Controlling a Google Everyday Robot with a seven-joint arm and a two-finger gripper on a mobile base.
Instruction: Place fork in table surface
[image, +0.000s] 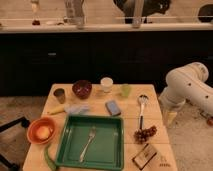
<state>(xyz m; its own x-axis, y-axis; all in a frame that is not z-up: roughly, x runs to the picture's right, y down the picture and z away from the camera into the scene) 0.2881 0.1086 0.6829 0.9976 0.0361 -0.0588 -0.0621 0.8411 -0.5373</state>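
Note:
The slim silver fork lies inside the green tray, tines toward the far side, on the front half of the light tan wooden table. My white arm is bent off the table's right side. The gripper hangs pointing down beside the table's right edge, well right of the fork and clear of everything on the table.
On the table: a dark bowl, a metal cup, a white cup, a green cup, a blue sponge, a dark-handled ladle, grapes, a snack packet, an orange bowl, a banana and a blue cloth.

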